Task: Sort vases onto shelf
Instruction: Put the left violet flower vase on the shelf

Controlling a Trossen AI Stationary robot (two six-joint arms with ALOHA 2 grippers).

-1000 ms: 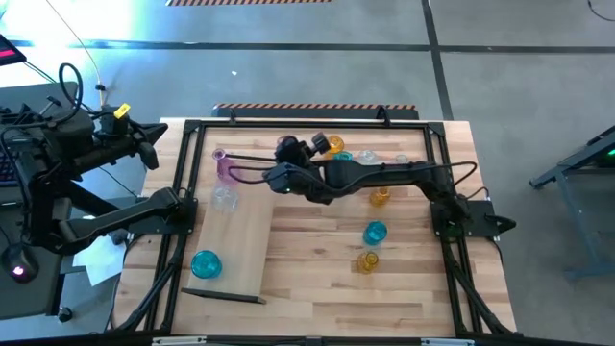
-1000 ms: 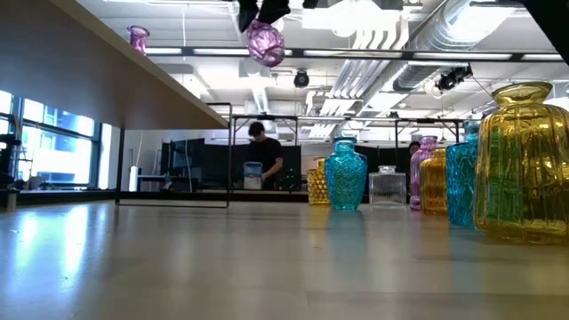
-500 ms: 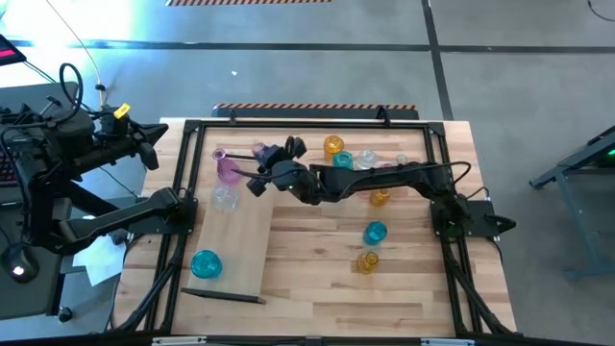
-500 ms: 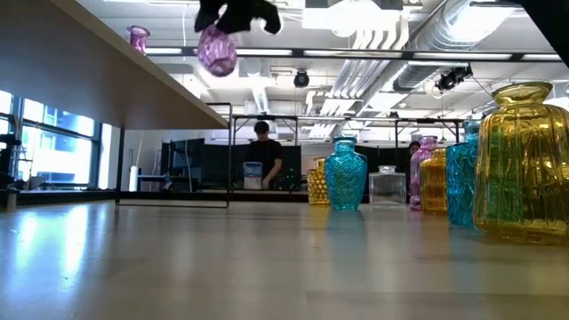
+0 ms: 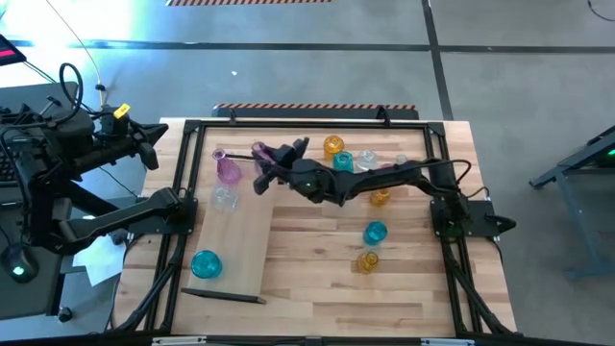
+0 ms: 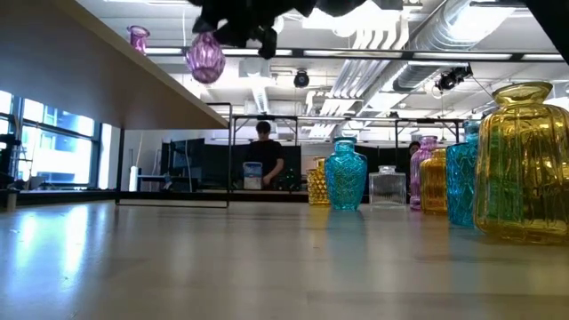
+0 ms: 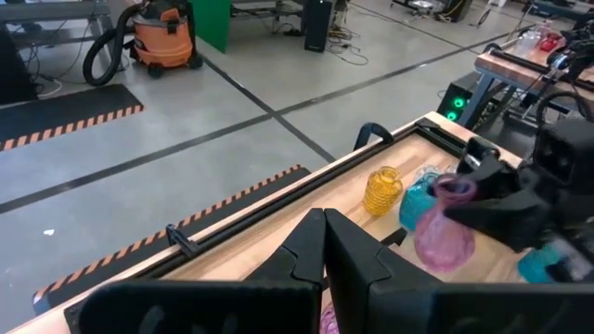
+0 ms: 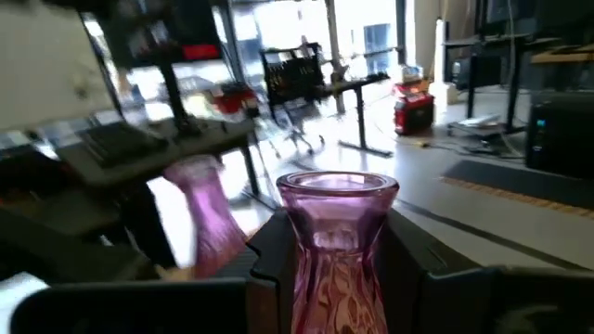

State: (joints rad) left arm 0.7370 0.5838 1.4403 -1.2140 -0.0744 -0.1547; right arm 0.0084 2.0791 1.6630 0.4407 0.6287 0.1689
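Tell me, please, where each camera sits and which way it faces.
High: above the table, facing down; both arms, shelf.
Low: at tabletop height, facing across; right gripper overhead.
Left wrist: parked off the table's left, facing across; own shut fingers.
Right wrist: over the shelf end; own fingers.
All four share the held pink vase.

A pink vase (image 5: 229, 170) and a clear vase (image 5: 224, 198) are crowding the shelf's (image 5: 245, 245) far end; a teal vase (image 5: 206, 263) is blocking its near corner; bare board is lying open between them.
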